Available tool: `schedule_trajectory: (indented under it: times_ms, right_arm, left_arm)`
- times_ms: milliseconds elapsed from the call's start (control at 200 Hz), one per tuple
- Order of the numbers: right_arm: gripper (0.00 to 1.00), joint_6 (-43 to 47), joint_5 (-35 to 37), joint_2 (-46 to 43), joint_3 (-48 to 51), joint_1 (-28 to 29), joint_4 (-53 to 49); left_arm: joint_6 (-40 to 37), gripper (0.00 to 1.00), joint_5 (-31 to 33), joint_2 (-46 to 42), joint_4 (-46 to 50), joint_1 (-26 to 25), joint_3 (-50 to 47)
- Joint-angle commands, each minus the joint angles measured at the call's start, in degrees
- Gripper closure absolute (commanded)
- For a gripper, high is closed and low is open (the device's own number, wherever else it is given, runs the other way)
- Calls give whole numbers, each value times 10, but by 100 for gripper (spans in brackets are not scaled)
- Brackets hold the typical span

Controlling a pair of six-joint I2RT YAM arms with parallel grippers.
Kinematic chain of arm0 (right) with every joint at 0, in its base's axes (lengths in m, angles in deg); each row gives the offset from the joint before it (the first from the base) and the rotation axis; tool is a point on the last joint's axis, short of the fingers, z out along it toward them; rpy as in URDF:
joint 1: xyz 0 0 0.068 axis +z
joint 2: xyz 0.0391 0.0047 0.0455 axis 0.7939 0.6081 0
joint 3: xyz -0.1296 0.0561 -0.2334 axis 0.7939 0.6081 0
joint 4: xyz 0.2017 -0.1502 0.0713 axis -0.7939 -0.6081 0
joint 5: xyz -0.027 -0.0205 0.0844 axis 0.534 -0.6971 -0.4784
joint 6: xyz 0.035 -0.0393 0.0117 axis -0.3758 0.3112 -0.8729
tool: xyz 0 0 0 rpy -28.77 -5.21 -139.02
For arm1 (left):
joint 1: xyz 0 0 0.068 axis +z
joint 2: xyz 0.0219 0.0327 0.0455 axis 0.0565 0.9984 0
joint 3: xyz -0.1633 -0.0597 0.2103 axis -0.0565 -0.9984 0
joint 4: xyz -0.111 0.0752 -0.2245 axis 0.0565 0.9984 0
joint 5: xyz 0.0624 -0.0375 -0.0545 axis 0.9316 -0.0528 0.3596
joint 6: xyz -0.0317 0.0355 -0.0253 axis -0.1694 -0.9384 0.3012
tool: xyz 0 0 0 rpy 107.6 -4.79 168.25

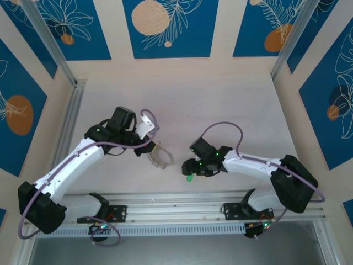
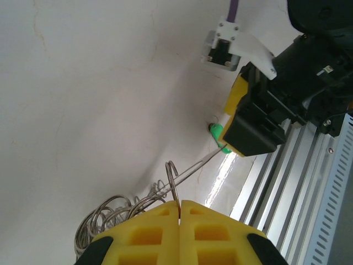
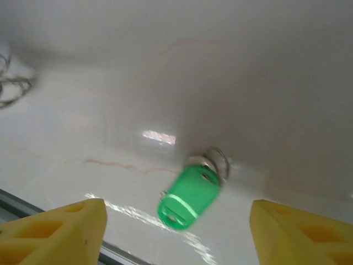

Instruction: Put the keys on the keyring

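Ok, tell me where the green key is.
Top view: the green key lies on the table right of centre, by the near rail, beside the right pincer.

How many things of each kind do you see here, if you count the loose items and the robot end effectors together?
green key: 1
keyring: 1
end effectors: 2, the left end effector and the right end effector
total: 4
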State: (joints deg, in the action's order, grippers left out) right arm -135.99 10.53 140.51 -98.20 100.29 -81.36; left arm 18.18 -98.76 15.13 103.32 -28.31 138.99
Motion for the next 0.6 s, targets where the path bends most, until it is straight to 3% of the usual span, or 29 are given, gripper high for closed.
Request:
schedule_trajectory:
  times_ms: [0, 165, 425, 595]
  right_arm:
    - [34, 6, -2, 31, -29, 8, 10]
    - [43, 16, 23, 59, -57, 23, -44]
    - [55, 15, 36, 19, -29, 15, -86]
    - [56, 27, 19, 11, -25, -4, -79]
  left_arm:
    - [1, 100, -10, -16, -19, -4, -10]
    - [3, 100, -14, -20, -30, -2, -17]
    - [6, 100, -28, -17, -41, 0, -23]
    - [7, 100, -33, -17, -42, 0, -24]
